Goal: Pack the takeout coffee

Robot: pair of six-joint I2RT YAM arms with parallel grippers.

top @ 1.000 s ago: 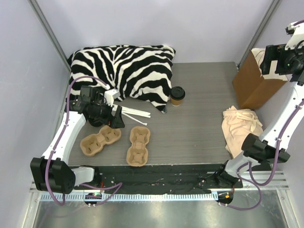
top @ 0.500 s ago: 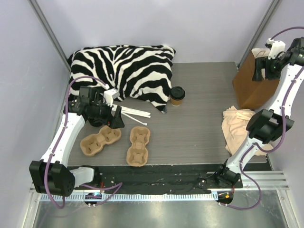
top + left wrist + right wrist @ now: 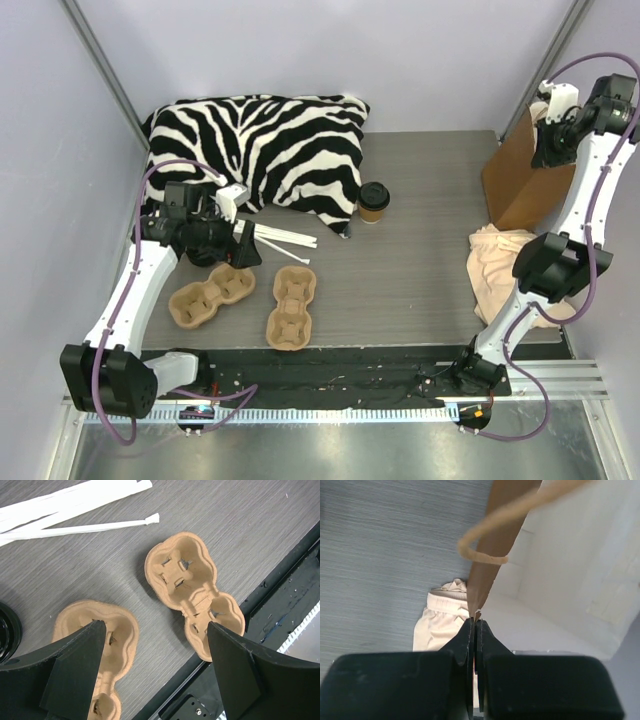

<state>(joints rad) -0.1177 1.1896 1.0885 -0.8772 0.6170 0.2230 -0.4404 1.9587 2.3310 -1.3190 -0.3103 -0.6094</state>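
- My right gripper (image 3: 475, 622) is pinched tight on the top edge of the brown paper bag (image 3: 515, 185), at the upper right of the overhead frame.
- My left gripper (image 3: 155, 632) hangs with jaws wide, holding nothing, above the pulp cup carriers (image 3: 192, 587) at lower left.
- The takeout coffee (image 3: 374, 200) stands upright mid-frame, just beside the zebra pillow (image 3: 260, 140) and well apart from the bag.
- To do this well, I'd draw the bag gently by its rim toward the middle of the table, without tearing or tipping the bag.
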